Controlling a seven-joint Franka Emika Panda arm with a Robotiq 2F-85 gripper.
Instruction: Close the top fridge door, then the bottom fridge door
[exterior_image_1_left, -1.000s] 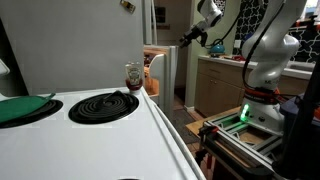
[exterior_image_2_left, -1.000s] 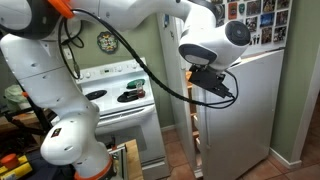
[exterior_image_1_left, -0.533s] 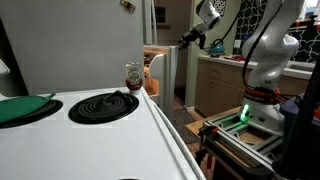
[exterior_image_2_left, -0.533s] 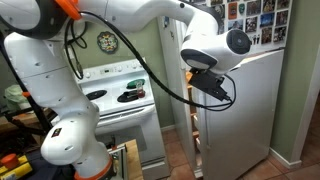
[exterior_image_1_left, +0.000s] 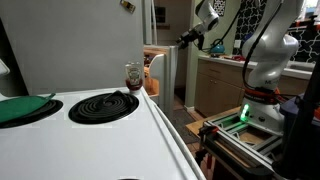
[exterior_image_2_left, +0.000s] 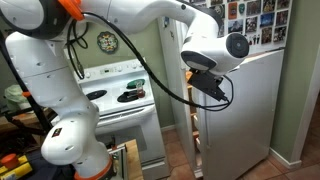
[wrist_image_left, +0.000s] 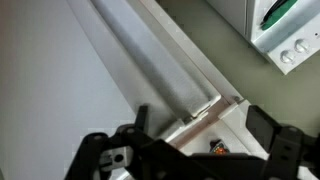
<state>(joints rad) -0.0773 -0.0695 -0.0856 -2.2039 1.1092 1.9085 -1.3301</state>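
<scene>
Pincer (wrist_image_left: 200, 115) spread wide, empty, just beside the pale edge of the bottom fridge door (exterior_image_2_left: 245, 115), which stands ajar. Top fridge door (exterior_image_2_left: 258, 22) carries photos, too small to read. The wrist view catches the stove knobs (wrist_image_left: 290, 52).

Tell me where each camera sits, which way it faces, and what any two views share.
Exterior view: at stovetop level, facing past the fridge's side wall toward the arm and gripper.
Exterior view: behind the robot, facing stove and fridge; the arm fills the foreground.
Wrist view: looks along a fridge door edge; the gripper shows at the bottom.
Shared: both exterior views show stove, fridge and arm; the wrist view catches the stove's knobs.
</scene>
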